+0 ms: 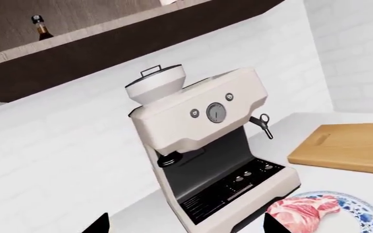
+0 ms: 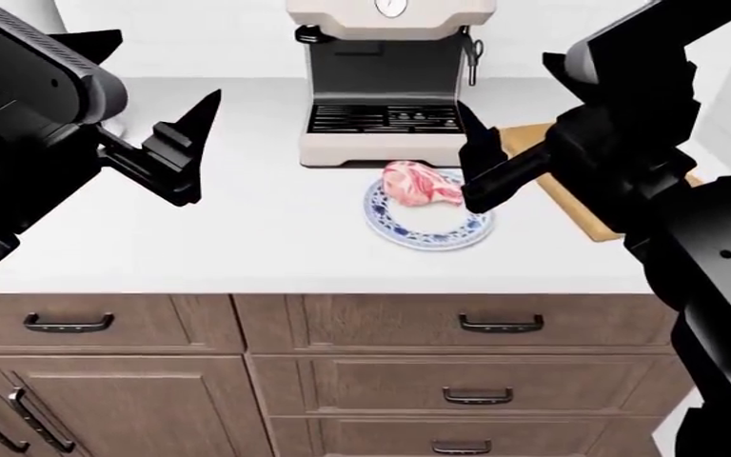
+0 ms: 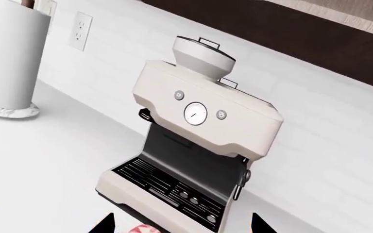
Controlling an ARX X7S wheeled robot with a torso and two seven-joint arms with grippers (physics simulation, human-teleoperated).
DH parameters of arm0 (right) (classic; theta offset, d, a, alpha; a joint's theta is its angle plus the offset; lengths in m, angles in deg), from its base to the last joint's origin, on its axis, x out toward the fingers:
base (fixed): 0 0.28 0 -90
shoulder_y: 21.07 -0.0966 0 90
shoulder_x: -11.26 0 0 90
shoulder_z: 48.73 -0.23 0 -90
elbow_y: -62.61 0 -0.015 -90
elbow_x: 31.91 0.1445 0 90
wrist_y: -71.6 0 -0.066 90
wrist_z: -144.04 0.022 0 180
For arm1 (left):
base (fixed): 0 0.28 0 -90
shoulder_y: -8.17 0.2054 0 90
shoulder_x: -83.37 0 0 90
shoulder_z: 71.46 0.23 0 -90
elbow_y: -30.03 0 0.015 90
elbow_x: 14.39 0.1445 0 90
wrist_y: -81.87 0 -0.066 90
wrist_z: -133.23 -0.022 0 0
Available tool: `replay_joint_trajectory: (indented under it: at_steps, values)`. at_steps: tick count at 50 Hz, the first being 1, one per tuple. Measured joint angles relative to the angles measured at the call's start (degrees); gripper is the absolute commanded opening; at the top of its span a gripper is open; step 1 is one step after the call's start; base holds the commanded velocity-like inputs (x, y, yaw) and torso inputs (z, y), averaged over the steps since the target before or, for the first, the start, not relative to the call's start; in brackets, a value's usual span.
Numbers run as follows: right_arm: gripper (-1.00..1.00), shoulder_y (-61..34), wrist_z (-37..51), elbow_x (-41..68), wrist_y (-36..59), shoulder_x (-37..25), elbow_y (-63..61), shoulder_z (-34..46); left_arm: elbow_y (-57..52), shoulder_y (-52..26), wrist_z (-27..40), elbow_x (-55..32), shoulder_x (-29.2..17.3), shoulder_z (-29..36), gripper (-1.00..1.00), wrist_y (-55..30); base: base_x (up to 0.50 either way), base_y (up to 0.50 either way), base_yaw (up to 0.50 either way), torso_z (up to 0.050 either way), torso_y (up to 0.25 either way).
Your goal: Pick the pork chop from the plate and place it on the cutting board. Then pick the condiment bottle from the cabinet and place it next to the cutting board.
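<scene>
The pork chop (image 2: 413,183) lies on the far side of the blue-rimmed plate (image 2: 432,228), just in front of the espresso machine. The cutting board (image 2: 520,139) sits to the plate's right, mostly hidden behind my right arm; in the left wrist view the cutting board (image 1: 351,145) shows beyond the pork chop (image 1: 303,213) and plate (image 1: 361,218). The condiment bottle (image 1: 42,29) stands on the upper cabinet shelf. My left gripper (image 2: 168,65) hovers open over the counter's left part. Above the plate's right edge my right gripper (image 2: 505,86) is open and empty.
A white espresso machine (image 2: 388,86) stands against the back wall behind the plate. A white cylindrical canister (image 3: 8,58) and a wall outlet (image 3: 78,31) are to its left. Wooden drawers (image 2: 461,324) run below the counter's front edge.
</scene>
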Motion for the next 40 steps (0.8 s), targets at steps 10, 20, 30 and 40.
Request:
replay_joint_trajectory:
  at_steps: [10, 20, 30, 40]
  values:
    - [1.00, 0.10, -0.09, 0.21, -0.16, -0.56, -0.57, 0.47, -0.05, 0.00, 0.08, -0.07, -0.02, 0.19, 1.00, 0.08, 0.07, 0.09, 0.00, 0.000, 0.000]
    - [1.00, 0.11, -0.10, 0.37, -0.54, -0.87, -0.55, 0.78, 0.09, -0.09, 0.07, -0.05, -0.05, 0.50, 1.00, 0.17, 0.07, 0.03, 0.00, 0.000, 0.000]
    - [1.00, 0.25, -0.10, 0.65, -0.72, -0.92, -0.16, 0.61, 0.18, -0.07, 0.09, -0.14, -0.03, 0.66, 1.00, 0.30, 0.07, 0.00, 0.00, 0.000, 0.000]
    - [1.00, 0.54, -0.06, 0.90, -0.95, -0.99, 0.02, 0.61, 0.14, 0.05, 0.18, -0.35, -0.02, 0.61, 1.00, 0.41, 0.07, 0.00, 0.00, 0.000, 0.000]
